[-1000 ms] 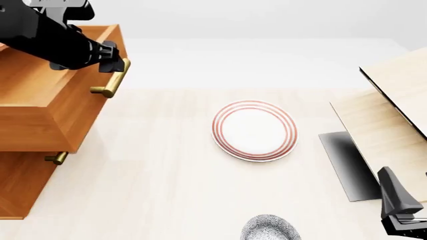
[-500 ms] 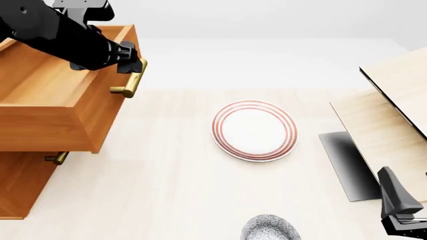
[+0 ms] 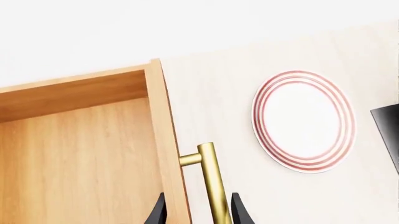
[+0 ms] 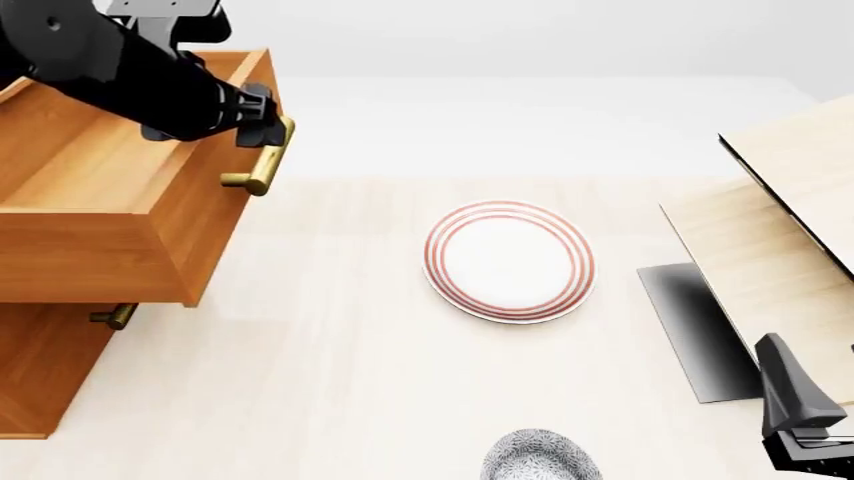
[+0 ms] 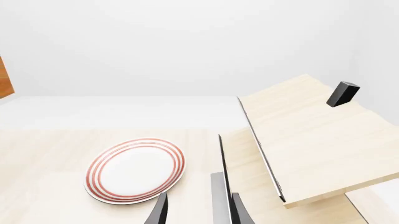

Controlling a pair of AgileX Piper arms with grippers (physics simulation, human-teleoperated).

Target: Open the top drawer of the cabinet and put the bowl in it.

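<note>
Top drawer (image 4: pixel 120 190) is pulled out of the cabinet (image 4: pixel 47 365), plain wood floor showing. My L gripper (image 3: pixel 194 215) straddles the brass handle (image 4: pixel 264 155); in the L wrist view one finger (image 3: pixel 240 212) sits on the handle's outer side, the other against the drawer front, bar between them. Looks open around the handle, tho contact itself is cropped at the frame edge.

Bowl (image 4: pixel 538 456) sits on the table (image 4: pixel 334 380) at the near edge of front view, well apart from the drawer, partly cut off. Plate (image 4: pixel 510 261) mid-table, between cabinet and the pale panels (image 4: pixel 781 250).

R gripper (image 5: pixel 196 212): fingers slightly apart, nothing between them, pointing toward the plate and panel edge. R arm (image 4: pixel 801 415) low at near right, near the bowl but not touching. A lower drawer's handle (image 4: pixel 114 317) peeks out under the open drawer.
</note>
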